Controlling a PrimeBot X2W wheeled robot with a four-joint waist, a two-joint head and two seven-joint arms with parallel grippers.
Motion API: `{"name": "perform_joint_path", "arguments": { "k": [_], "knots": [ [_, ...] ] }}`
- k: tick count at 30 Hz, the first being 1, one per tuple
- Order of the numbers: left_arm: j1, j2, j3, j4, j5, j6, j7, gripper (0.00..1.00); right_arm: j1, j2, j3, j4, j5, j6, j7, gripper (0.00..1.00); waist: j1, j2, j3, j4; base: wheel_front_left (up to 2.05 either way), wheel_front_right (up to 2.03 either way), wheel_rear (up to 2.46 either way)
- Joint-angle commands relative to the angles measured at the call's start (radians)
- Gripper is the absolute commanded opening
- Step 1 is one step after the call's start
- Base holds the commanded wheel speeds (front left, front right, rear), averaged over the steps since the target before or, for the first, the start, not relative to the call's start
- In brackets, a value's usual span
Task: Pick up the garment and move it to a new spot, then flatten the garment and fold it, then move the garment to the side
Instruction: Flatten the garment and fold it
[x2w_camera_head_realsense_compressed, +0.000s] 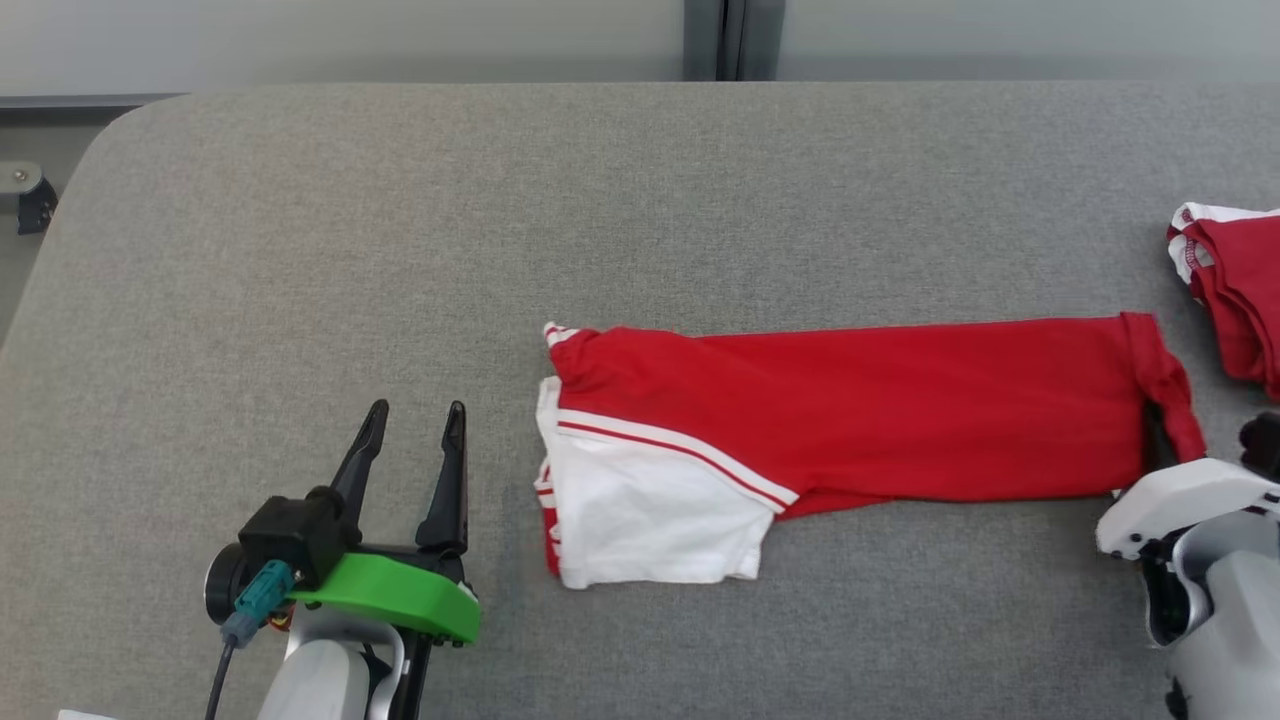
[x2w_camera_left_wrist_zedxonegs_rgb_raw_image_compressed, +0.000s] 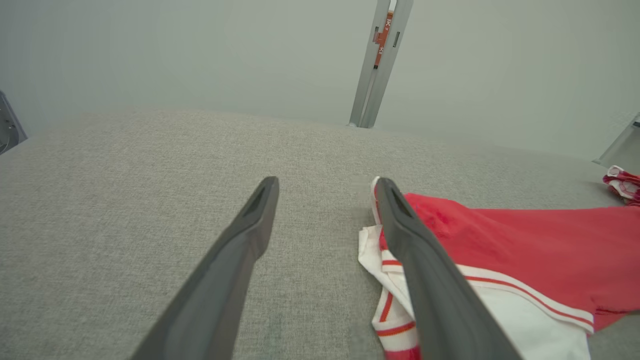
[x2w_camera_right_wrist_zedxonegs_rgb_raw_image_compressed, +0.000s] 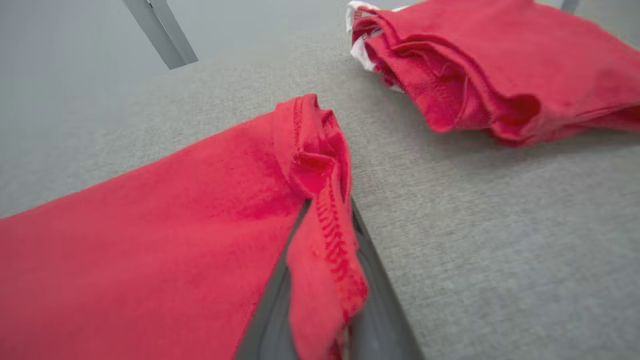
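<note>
Garment (x2w_camera_head_realsense_compressed: 850, 410) hem lies clamped inside the right end effector (x2w_camera_right_wrist_zedxonegs_rgb_raw_image_compressed: 329, 212)

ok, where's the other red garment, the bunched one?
The bunched garment sits at the head view's far right, on the grey table, just past the long garment's right end, apart from it.

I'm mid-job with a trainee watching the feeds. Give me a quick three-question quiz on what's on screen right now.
1. How many red garments lie on the grey table?
2. The right gripper pinches the long garment at: A) its white end, B) its red hemmed end, C) its middle.
3. True or false: the left gripper is shut on the white end.

Key
1. Two: the long garment and a folded pile at the far right.
2. B.
3. False: it is open, off to the left of the cloth.
</note>
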Motion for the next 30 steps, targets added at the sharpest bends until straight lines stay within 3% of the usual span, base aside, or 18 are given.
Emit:
{"name": "perform_joint_path", "arguments": {
  "k": [1,5,11,23,30],
  "knots": [
    [0.009,0.003,0.0,0.005,-0.002,-0.002,-0.002,1.0,0.018,-0.021,-0.028,-0.01,-0.02,-0.002,0.0,0.0,0.0,-0.0001,-0.015,-0.012,0.0,0.0,0.0],
    [0.021,0.002,-0.002,0.009,-0.009,-0.002,-0.002,1.0,0.029,-0.016,-0.068,-0.039,-0.059,-0.002,0.0,0.0,0.0,-0.0001,-0.044,-0.015,0.0,0.0,0.0],
    [0.052,0.0,0.009,0.01,-0.024,-0.002,-0.002,1.0,0.046,0.034,-0.036,-0.14,-0.048,-0.002,0.0,0.0,0.0,-0.0001,-0.098,-0.009,0.0,0.0,0.0],
    [0.101,0.0,-0.01,0.021,-0.045,-0.002,-0.002,1.0,0.049,0.142,0.265,-0.286,0.062,-0.001,0.039,0.0,0.0,-0.0001,-0.166,0.071,0.0,0.0,0.0],
    [0.104,0.0,-0.026,0.029,-0.037,-0.002,-0.002,1.0,0.056,0.156,0.445,-0.283,0.156,-0.001,0.044,0.0,0.0,-0.0001,-0.176,0.136,0.0,0.0,0.0]
  ]
}}
